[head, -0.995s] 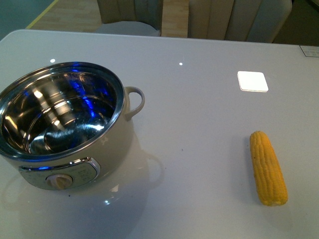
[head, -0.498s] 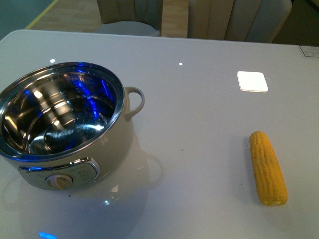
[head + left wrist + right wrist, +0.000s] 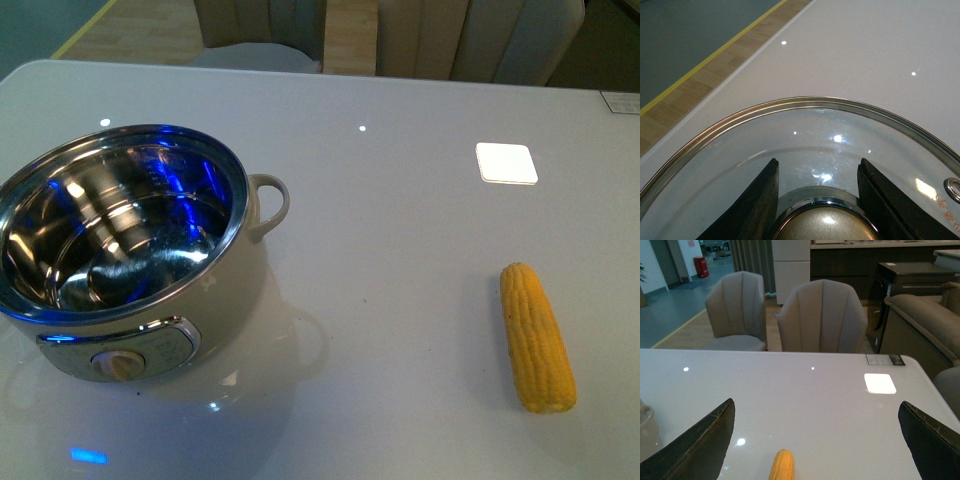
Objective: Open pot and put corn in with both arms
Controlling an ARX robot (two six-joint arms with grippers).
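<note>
Left gripper (image 3: 817, 161) is clamped on the knob (image 3: 822, 225) of the glass lid (image 3: 805, 130), close to the table (image 3: 400, 200) edge; a slip or sloppy set-down could drop it off the side. Right gripper (image 3: 816, 403) is spread wide and empty above the corn (image 3: 537, 338), which lies well right of the open pot (image 3: 238, 290). The round cob may roll under a skewed pinch. Count: one pot, one lid, one corn, two grippers.

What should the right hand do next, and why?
Probably lower the right hand onto the corn and close on it. The pot stands open and empty, the corn lies on the table apart from it, and the right hand is open, facing the cob. The left hand holds the glass lid.
</note>
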